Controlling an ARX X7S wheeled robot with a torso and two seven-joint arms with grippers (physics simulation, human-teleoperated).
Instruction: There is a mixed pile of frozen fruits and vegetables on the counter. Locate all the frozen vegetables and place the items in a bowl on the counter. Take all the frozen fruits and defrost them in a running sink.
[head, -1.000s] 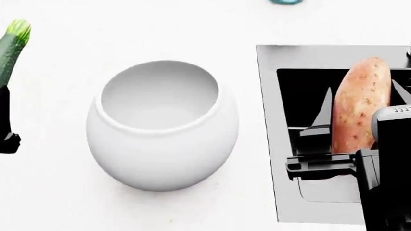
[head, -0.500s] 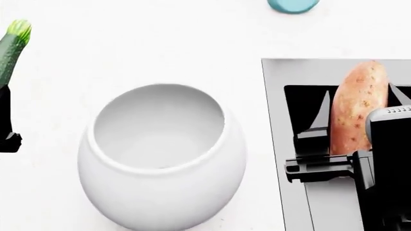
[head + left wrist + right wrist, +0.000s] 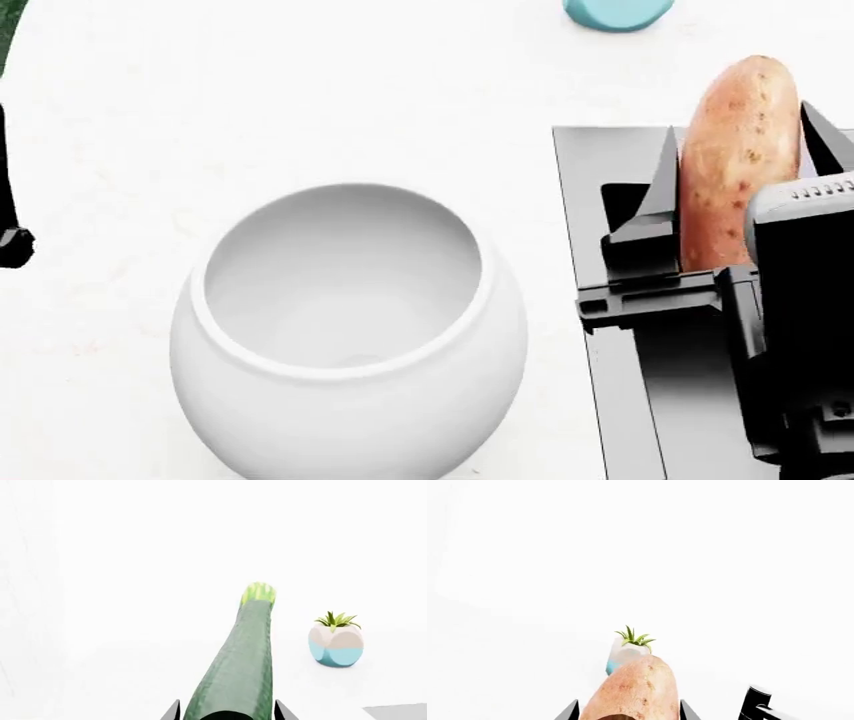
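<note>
The orange-pink sweet potato (image 3: 737,160) (image 3: 630,692), one of the frozen vegetables, stands upright in my right gripper (image 3: 741,135) (image 3: 627,714), which is shut on it above the sink's grey rim (image 3: 571,220). My left gripper (image 3: 227,713) is shut on the long dark green zucchini (image 3: 240,660), the other vegetable. In the head view only a green sliver of the zucchini (image 3: 8,30) shows at the far left edge. The deep white bowl (image 3: 347,330) sits empty on the white counter (image 3: 267,100) between both arms. The frozen fruits are out of view.
A small light-blue and cream pot with a green plant (image 3: 335,642) (image 3: 629,649) stands at the back of the counter, its blue base (image 3: 614,12) at the head view's top edge. A black fixture (image 3: 757,705) shows beside the sweet potato.
The right gripper has carried the sweet potato farther from me, toward the back of the sink. The zucchini has slid almost out of the head view at upper left. The bowl looks nearer.
</note>
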